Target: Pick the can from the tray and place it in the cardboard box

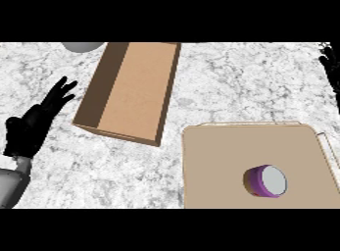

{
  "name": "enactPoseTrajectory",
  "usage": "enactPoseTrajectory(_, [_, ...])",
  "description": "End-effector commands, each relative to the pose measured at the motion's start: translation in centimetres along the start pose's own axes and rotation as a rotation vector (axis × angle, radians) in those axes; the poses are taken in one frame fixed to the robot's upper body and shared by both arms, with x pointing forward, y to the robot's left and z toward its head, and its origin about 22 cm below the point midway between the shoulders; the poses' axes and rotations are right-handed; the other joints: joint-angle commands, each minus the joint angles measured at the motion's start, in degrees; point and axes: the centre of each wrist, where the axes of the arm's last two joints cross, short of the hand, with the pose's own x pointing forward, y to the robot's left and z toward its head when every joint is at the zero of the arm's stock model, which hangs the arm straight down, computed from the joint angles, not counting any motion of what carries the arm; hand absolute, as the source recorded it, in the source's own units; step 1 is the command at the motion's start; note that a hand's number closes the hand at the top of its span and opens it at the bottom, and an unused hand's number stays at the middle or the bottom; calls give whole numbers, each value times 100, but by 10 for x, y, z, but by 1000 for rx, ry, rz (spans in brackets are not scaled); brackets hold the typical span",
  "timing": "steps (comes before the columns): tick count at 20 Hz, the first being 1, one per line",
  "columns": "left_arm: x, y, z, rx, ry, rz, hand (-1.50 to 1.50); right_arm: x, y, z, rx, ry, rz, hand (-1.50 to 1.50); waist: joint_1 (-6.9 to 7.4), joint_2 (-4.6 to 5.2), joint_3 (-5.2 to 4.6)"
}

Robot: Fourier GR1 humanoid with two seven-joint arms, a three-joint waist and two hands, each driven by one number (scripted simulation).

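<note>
The can [266, 181] sits on the tray [223, 152] in the lower right of the frame, well apart from the cardboard box [129, 90], which lies at upper centre. The can is short and round, with a purple wall and a pale grey flat end facing sideways. It seems to lie on its side.

I judge it light and stiff, a smooth shell that won't give under my fingers but may slip along them. The curved wall is the place to take hold, thumb on one side and fingers opposite. The flat end offers nothing to close on.

The tray is a flat tan slab with a thin pale rim. The box is long and plain brown, its open face turned up, with straight walls that look stiff enough to take a light knock. The counter [259, 83] is mottled white and grey, like marble.

My left hand [36, 125] shows at the left of the frame, released, fingers straight and spread, holding nothing. My right hand [337, 61] shows dark against the upper right edge, and I cannot tell whether it is open or clenched.
</note>
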Motion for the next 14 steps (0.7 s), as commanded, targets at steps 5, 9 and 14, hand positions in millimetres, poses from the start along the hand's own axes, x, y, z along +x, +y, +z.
enactPoseTrajectory(5, [-43, 60, 25, 312, 155, -197, 0, -57, 18, 71, -73, 195, -311, -150, -25, -190, 111])
enactPoseTrajectory(9, [-53, 52, 33, 312, 221, -169, 0, -67, -16, 98, 265, 187, 480, -150, 0, -179, 68])
enactPoseTrajectory(14, [-60, 40, 39, 364, 253, -168, 0, -109, 14, 181, -12, 105, -98, -150, -129, -218, 123])
